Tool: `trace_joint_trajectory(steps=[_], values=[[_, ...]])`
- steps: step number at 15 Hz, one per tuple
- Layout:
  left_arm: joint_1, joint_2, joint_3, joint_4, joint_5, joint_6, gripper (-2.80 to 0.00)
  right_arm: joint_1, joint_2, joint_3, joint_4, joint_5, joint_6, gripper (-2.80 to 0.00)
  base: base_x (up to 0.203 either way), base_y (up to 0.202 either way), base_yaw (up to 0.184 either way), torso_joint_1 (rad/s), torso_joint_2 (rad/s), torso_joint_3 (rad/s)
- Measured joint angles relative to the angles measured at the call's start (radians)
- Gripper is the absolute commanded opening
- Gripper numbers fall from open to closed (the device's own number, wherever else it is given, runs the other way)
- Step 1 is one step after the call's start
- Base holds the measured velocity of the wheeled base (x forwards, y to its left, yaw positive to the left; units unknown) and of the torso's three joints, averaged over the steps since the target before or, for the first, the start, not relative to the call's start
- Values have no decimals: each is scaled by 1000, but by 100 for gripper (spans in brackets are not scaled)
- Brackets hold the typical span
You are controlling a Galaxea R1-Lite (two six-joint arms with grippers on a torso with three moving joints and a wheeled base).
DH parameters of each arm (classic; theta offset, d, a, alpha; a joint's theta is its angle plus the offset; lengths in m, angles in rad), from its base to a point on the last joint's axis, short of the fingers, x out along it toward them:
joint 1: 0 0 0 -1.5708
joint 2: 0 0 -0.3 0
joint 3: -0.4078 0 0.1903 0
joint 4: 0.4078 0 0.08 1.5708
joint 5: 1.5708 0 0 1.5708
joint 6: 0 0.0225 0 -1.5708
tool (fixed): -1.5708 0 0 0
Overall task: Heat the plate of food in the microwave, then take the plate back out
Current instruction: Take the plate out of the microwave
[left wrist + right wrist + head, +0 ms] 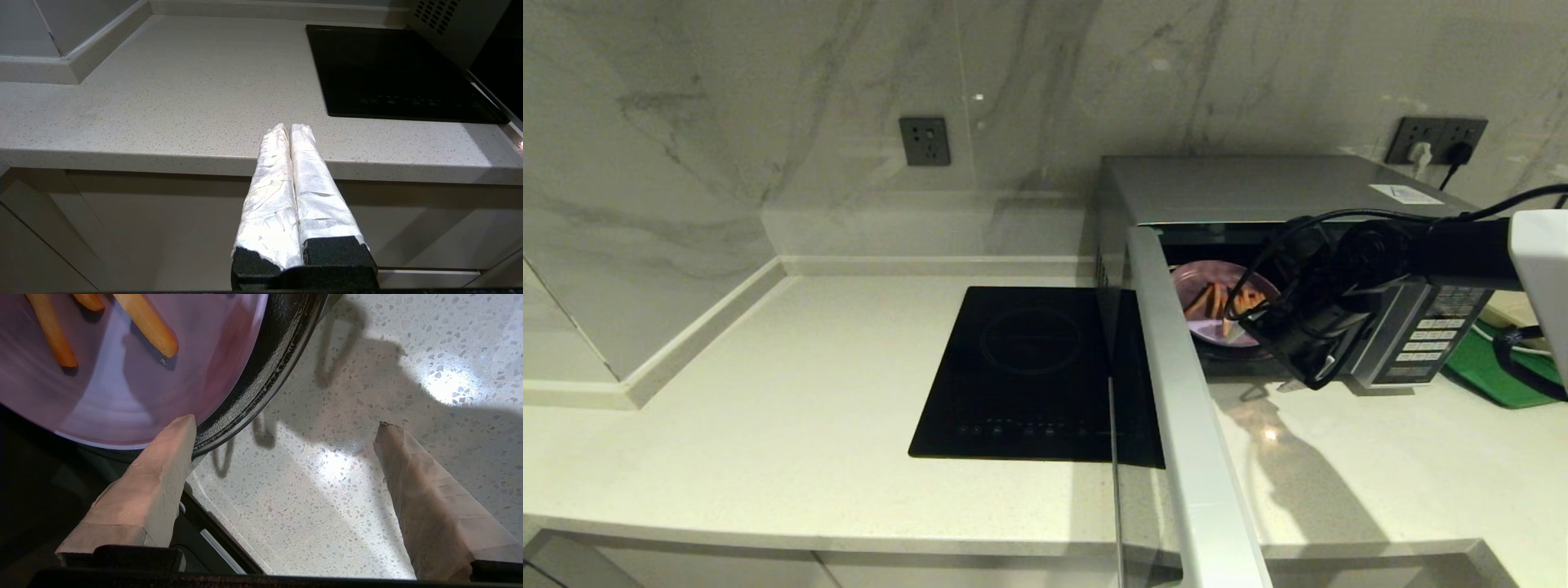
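Head view. Nearest me: the swung-open door (1176,392) of the microwave (1258,192), its edge running out over the bench (768,408). Inside the microwave cavity sits the plate of food (1217,314). My right hand (1286,343) hangs at the cavity mouth, just in front of the plate. The induction cooktop (1029,367) lies left of the microwave; a green tray (1494,376) lies to its right, past the button panel (1429,335).

Left wrist view. Left hand (290,128), clenched on nothing, parked above the bench edge, well left of the microwave. Cooktop (392,69) between the two.

Right wrist view. Right hand (286,424) spread wide, holding nothing. One finger (163,465) touches or nearly touches the plate (122,375) rim where it overhangs the dark turntable (265,375); I cannot tell which. The other finger (416,477) stands over bare bench, well clear of the microwave. Fries (147,322) lie loose on the plate.

Risks, as I judge them. The fingers do not straddle the rim, so closing here would miss or nudge the plate. A shallow edge grip could tilt it and spill the fries. The arm could catch the open door.
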Motion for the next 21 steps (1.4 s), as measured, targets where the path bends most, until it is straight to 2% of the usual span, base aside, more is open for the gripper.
trace_joint_trajectory(steps=[5, 11, 21], values=[[0, 0, 0, 1, 0, 0, -280, -1, -13, -5, -13, 6, 2, 0, 0, 0, 0, 0, 0, 0], [0, 0, 0, 1, 0, 0, -280, -3, -12, 43, -153, 34, 11, 0, 0, 0, 0, 0, 0, 0], [0, 0, 0, 0, 0, 0, -280, -5, -1, 66, -169, 35, 11, 0, 0, 0, 0, 0, 0, 0]])
